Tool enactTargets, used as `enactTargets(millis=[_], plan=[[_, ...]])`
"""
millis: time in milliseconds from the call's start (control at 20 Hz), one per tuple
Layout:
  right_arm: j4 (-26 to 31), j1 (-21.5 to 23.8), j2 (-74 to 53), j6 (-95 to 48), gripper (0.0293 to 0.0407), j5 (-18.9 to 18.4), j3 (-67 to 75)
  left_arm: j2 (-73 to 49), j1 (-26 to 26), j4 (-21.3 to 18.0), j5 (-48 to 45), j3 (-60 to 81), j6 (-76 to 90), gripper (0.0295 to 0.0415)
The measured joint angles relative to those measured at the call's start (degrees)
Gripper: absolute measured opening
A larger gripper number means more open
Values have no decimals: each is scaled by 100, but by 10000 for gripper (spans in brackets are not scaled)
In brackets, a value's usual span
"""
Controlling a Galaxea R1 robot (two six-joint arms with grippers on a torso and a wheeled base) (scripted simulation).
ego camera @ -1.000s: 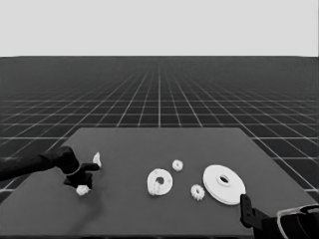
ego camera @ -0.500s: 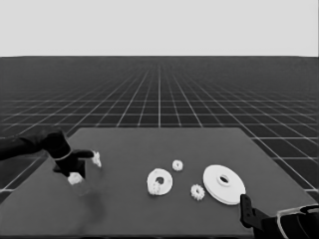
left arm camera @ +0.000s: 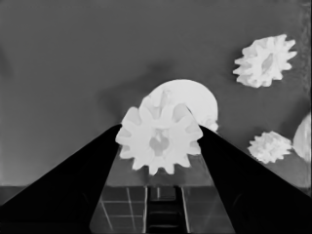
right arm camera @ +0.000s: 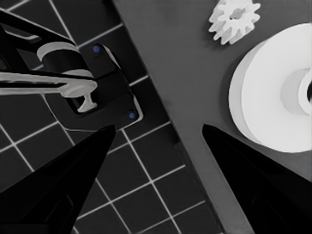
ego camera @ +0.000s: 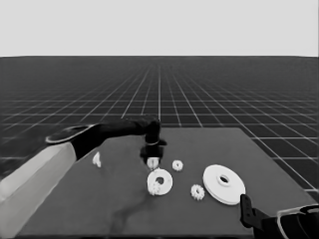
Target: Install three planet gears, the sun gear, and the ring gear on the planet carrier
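My left gripper (ego camera: 152,158) hangs over the middle of the table, shut on a planet gear (left arm camera: 160,141), just behind and above the planet carrier (ego camera: 160,180), the smaller round part. Another small gear (ego camera: 156,188) seems to sit on that part's near edge. Two planet gears lie loose on the table, one (ego camera: 177,165) behind and to the right of the smaller part, the other (ego camera: 198,191) between the two round parts. The ring gear (ego camera: 224,184), the larger round part, lies at the right. My right gripper (right arm camera: 158,131) waits open at the table's near right corner.
A thin white piece (ego camera: 96,159) lies at the table's left, beside the left arm's pale forearm (ego camera: 35,181). In the right wrist view the table's edge, the floor grid and dark machinery with blue lights (right arm camera: 97,92) show.
The left arm has swung from the table's left end to the middle, carrying the gear up and over to the smaller round part. The right arm has not moved.
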Motion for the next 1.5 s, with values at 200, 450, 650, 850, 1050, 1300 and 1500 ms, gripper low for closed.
enactTargets(millis=[200,450,650,850,1050,1300,1500], plan=[[0,0,0,0,385,0,0,331,6,-25,-41,-597,273,311],[0,0,0,0,385,0,0,582,769,637,-433,-1317,664,311],[0,0,0,0,385,0,0,605,813,676,-467,-1384,698,311],[0,0,0,0,385,0,0,607,823,680,-472,-1393,703,380],[0,0,0,0,385,0,0,607,824,681,-473,-1394,703,385],[0,0,0,0,385,0,0,410,312,250,-162,-814,385,385],[0,0,0,0,385,0,0,378,37,6,-60,-694,318,385]])
